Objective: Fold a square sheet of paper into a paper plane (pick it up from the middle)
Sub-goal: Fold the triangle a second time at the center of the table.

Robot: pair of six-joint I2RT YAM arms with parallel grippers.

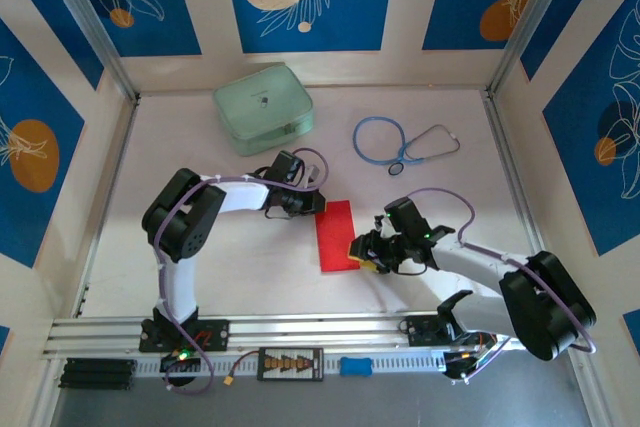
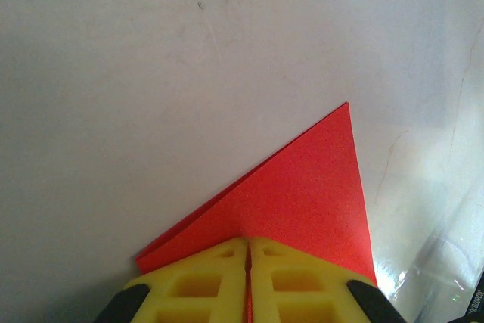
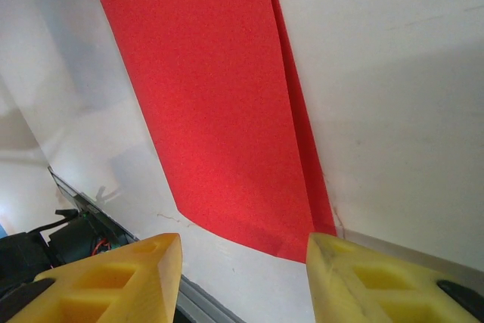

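The square sheet of paper (image 1: 335, 235) is bright red and lies in the middle of the white table, folded in two into a narrow rectangle. My left gripper (image 1: 312, 205) is at its far left corner. In the left wrist view the yellow fingers (image 2: 197, 285) are shut on the paper (image 2: 302, 194), whose edge runs down the slit between them. My right gripper (image 1: 360, 252) is at the sheet's near right side. It (image 3: 246, 270) stands open with nothing between its fingers, and the paper's (image 3: 219, 96) doubled end lies just ahead, its corner beside the right fingertip (image 3: 340, 262).
A pale green case (image 1: 263, 107) sits at the back left. A blue and grey stethoscope (image 1: 400, 142) lies at the back right. The metal rail (image 1: 300, 332) with the arm bases runs along the near edge. Patterned walls close in the table.
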